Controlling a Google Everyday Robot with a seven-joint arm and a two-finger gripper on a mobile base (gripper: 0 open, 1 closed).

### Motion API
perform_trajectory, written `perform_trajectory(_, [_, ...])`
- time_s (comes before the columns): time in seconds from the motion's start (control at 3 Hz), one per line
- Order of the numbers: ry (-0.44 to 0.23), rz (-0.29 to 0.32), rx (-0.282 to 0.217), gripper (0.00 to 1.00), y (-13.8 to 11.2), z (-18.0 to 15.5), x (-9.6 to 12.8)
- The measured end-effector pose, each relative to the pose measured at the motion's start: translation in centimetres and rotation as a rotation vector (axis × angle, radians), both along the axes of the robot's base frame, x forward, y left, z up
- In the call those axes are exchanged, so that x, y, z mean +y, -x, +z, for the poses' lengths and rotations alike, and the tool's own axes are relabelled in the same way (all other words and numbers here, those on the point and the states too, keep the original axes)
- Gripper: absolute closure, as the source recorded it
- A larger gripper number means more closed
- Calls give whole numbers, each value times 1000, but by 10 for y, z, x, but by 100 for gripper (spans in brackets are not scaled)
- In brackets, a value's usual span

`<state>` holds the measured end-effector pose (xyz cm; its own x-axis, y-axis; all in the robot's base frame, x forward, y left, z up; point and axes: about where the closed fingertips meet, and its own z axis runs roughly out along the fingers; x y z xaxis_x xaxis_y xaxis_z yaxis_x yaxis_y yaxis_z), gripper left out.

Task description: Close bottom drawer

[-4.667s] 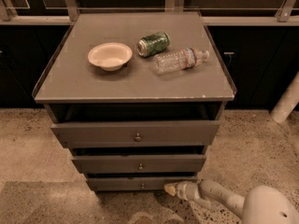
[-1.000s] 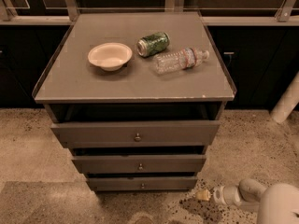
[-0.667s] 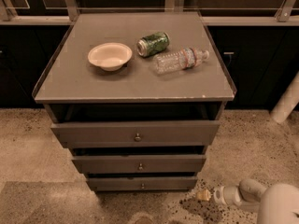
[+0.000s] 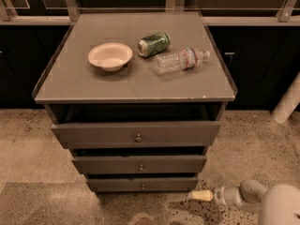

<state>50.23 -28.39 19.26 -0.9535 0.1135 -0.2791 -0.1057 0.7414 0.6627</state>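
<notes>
The bottom drawer (image 4: 117,185) is the lowest of three grey-brown fronts on the cabinet, with a small dark knob (image 4: 143,187) at its centre. Its front sits further back than the middle drawer front (image 4: 112,165), with a thin dark gap above it. My gripper (image 4: 200,196) is low near the floor, just right of the bottom drawer's right end and apart from it. Its cream fingertips (image 4: 204,196) are apart and hold nothing. The white arm (image 4: 253,196) reaches in from the lower right.
The top drawer (image 4: 93,135) stands out a little, with a dark gap under the cabinet top (image 4: 70,83). A cream bowl (image 4: 110,56), a green can (image 4: 153,44) and a clear plastic bottle (image 4: 180,60) lie on the top. Speckled floor (image 4: 28,144) surrounds the cabinet; a white post (image 4: 287,102) stands right.
Compared with 4.7 s ago, my gripper has drawn back to the right, off the bottom drawer's front. Over the last second it has turned and its fingers have opened.
</notes>
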Motion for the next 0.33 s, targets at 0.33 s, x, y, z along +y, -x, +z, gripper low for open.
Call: perform_trajectory(0.33, [0,0,0,0,0,0,0])
